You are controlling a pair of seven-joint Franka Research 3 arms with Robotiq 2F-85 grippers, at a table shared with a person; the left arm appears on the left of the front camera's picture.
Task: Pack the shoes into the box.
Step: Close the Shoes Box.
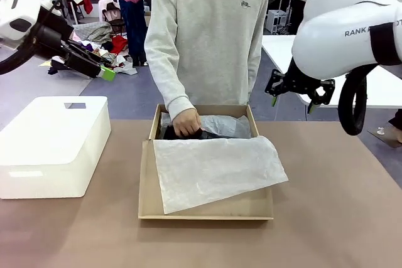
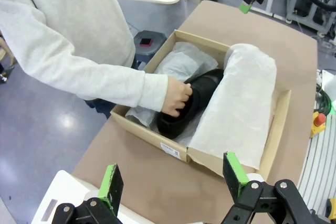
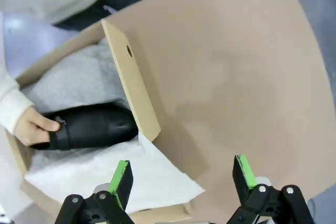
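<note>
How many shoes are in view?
1. One black shoe lies in the box, the person's hand on it. A second may be hidden under the tissue paper.

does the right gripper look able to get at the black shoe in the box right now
Probably not yet. The right gripper is open, but the person's hand is on the black shoe at the far end of the box, and tissue paper drapes over the near part.
</note>
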